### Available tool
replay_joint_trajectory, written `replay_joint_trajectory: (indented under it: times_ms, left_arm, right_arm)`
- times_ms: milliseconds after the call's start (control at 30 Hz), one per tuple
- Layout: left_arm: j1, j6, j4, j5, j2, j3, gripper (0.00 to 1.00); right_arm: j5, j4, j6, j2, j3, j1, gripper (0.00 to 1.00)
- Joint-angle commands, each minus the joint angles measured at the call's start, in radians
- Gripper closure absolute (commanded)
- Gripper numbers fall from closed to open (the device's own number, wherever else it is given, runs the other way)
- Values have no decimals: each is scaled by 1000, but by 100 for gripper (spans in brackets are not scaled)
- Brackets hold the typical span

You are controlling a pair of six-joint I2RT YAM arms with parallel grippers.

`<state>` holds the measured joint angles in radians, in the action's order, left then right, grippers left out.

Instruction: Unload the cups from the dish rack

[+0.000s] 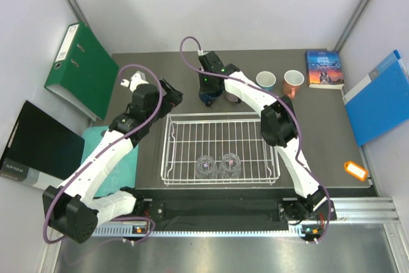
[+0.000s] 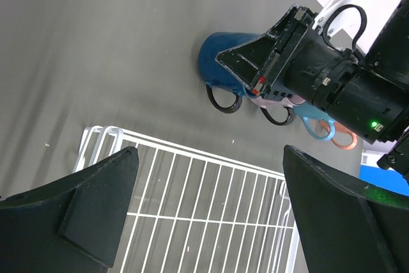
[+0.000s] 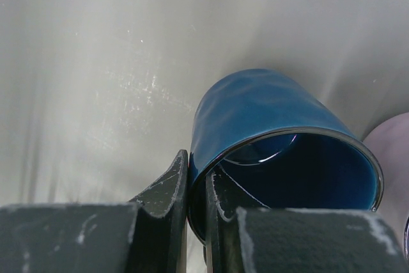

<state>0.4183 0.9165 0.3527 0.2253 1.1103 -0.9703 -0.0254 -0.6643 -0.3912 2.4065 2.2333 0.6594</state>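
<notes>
The right gripper clamped the rim of the navy mug just beyond the far edge of the dish rack. The left gripper hung wide apart. Two tumblers sat near the front rim, and the mauve mug was largely hidden.

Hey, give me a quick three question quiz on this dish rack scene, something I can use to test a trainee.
1. True or false: the right claw is shut on the rim of the navy mug.
2. What lies in the dish rack? A) two glass tumblers B) a plate C) nothing
3. Fill in: the claw standing wide open is the ___ one.
Key: 1 true; 2 A; 3 left, the left claw.
</notes>
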Motion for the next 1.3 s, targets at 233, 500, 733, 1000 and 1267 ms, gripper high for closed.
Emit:
replay_joint_trajectory:
  times_ms: [233,500,733,1000,1267]
  left_arm:
    - [-4,-13,-46,-18,11,16,1]
    - [-4,-11,-49,-23,-1,30,1]
    - [-4,-11,-63,-11,-7,33,1]
    - [-4,-63,-57,34,-40,13,1]
    - [4,-163,64,-36,-50,-38,1]
  right_arm:
    - [-2,65,23,-20,71,17,66]
    - [-4,75,18,-37,74,23,45]
    - [2,121,-12,-139,66,28,28]
    - [-13,141,-21,-419,-45,25,15]
    - [-54,284,-14,-903,-624,54,15]
